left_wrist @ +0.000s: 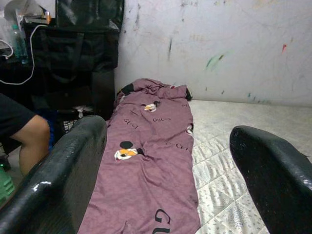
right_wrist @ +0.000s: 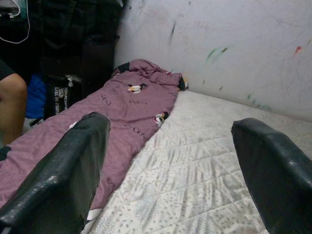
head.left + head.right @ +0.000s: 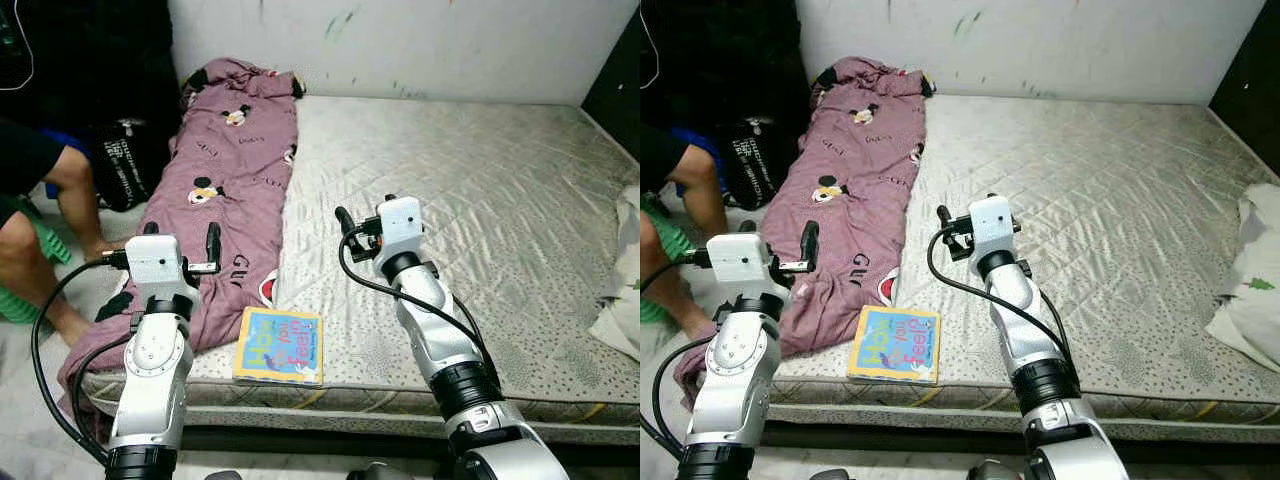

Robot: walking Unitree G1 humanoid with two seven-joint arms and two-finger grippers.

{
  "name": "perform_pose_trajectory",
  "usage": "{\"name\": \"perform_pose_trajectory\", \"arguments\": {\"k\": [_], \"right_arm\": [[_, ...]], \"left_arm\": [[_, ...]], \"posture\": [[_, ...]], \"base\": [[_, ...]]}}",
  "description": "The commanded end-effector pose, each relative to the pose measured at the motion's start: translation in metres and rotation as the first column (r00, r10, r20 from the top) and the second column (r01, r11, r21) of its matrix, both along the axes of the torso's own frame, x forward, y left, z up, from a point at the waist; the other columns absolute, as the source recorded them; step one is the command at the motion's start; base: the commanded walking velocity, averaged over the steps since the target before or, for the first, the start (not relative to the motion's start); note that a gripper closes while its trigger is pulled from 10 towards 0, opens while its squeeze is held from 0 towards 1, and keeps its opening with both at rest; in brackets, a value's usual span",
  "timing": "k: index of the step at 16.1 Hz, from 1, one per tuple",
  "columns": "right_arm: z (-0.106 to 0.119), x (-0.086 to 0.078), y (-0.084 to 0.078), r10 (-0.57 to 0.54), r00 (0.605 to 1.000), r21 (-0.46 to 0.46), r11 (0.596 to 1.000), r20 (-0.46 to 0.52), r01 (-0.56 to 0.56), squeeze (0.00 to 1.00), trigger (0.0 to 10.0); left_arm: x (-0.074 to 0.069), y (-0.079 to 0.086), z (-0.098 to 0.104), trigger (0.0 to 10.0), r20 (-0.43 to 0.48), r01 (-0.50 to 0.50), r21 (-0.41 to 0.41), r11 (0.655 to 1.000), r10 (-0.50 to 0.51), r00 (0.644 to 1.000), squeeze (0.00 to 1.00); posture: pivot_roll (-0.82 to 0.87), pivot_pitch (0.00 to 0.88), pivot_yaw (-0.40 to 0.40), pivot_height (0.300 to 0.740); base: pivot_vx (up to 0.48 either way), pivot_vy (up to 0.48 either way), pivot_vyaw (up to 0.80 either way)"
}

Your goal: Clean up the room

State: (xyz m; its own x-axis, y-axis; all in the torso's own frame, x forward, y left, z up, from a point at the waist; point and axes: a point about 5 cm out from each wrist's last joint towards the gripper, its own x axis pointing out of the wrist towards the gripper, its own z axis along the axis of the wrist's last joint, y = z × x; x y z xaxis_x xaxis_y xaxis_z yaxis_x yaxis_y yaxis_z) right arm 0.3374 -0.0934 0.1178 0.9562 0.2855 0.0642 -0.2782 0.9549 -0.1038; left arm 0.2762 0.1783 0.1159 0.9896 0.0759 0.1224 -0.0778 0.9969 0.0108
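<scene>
Mattress [image 3: 480, 200]: bare, quilted, grey-white, set against the marked wall at 12 o'clock. Most of its surface from centre to 3 o'clock is unoccupied, so open room is afforded there. The near edge runs across at 6 o'clock.

Blanket [image 3: 230, 190]: mauve, cartoon-printed, laid lengthwise along the mattress's 9 o'clock side. Its lower end is draped over the near corner towards the floor.

Pillow [image 3: 625, 270]: white, seen in part at the 3 o'clock edge.

Person [image 3: 45, 200]: seated at 9 o'clock, legs close beside the blanket's hanging end. Sweeps to that side are constrained.

Black bag [image 3: 125, 160]: stood against the dark furniture at 10 o'clock.

Book [image 3: 280, 345]: colourful children's book, flat on the mattress at 6 o'clock, its near side just beside the mattress edge and its left side touching the blanket.

Left gripper [image 3: 180, 245]: held above the blanket's lower part at 8 o'clock, fingers spread wide, nothing between them.

Right gripper [image 3: 350, 230]: held above bare mattress near centre, fingers spread wide, nothing between them.

Step in hand, as judged: approach and selection; nothing is yet grasped. The next move is judged to call for a descent towards the book, which lies between the two arms, with care that it is not pushed over the near edge.
</scene>
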Motion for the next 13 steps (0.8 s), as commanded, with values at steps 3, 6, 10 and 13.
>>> {"name": "perform_pose_trajectory", "arguments": {"k": [3, 6, 10, 13], "right_arm": [[0.0040, 0.0031, 0.0004, -0.004, 1.000, -0.003, 1.000, 0.012, 0.004, 0.00, 10.0], [0.0039, 0.0031, 0.0000, -0.005, 1.000, 0.007, 1.000, 0.010, 0.005, 0.00, 10.0], [0.0035, 0.0033, -0.0009, -0.008, 1.000, 0.022, 1.000, 0.003, 0.008, 0.00, 10.0], [0.0034, 0.0039, -0.0012, -0.009, 1.000, 0.025, 1.000, -0.001, 0.009, 0.00, 10.0]], "left_arm": [[0.0016, 0.0006, 0.0013, 10.0, -0.003, -0.001, 0.011, 1.000, 0.001, 1.000, 0.00], [0.0016, 0.0002, 0.0013, 10.0, -0.004, 0.000, 0.010, 1.000, 0.000, 1.000, 0.00], [0.0018, 0.0001, 0.0012, 10.0, -0.005, 0.002, 0.010, 1.000, -0.002, 1.000, 0.00], [0.0021, 0.0001, 0.0011, 10.0, -0.004, 0.001, 0.009, 1.000, -0.001, 1.000, 0.00]], "posture": [[0.07, 0.000, -0.020, 0.740], [0.07, 0.000, -0.021, 0.740], [0.07, 0.000, -0.021, 0.740], [0.07, 0.000, -0.021, 0.740]], "base": [[0.000, -0.299, 0.00], [0.000, -0.303, 0.00], [0.000, -0.302, 0.00], [0.000, -0.301, -0.46]]}}
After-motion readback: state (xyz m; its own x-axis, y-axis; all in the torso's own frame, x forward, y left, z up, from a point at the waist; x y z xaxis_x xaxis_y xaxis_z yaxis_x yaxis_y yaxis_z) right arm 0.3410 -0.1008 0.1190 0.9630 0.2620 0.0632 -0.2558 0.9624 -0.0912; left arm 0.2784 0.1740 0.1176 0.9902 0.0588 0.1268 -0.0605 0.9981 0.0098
